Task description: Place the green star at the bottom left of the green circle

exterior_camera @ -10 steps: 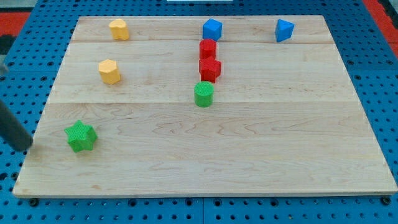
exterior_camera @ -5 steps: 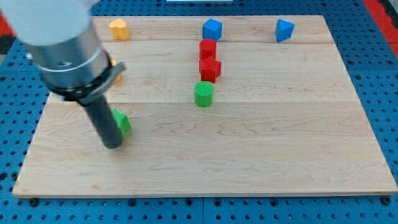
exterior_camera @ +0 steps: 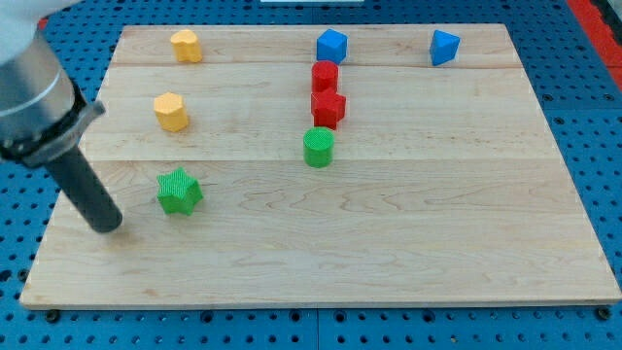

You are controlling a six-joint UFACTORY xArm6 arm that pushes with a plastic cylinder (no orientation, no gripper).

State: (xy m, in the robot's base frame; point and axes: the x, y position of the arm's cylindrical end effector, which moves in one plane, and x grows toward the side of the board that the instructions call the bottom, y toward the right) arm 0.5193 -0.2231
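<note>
The green star (exterior_camera: 179,192) lies on the wooden board (exterior_camera: 408,243), left of centre. The green circle (exterior_camera: 318,147) stands near the board's middle, well to the star's right and a little higher. My tip (exterior_camera: 107,227) rests on the board to the left of the star and slightly below it, a short gap away, not touching it. The dark rod slants up to the view's left from the tip.
Two red blocks (exterior_camera: 327,92) are stacked in line just above the green circle. Two blue blocks (exterior_camera: 331,45) (exterior_camera: 444,47) sit along the top edge. Two yellow blocks (exterior_camera: 186,45) (exterior_camera: 171,111) stand at the upper left, the lower one above the star.
The green star has moved right and slightly up from near the left edge. My tip swept in against it, then drew back to the left.
</note>
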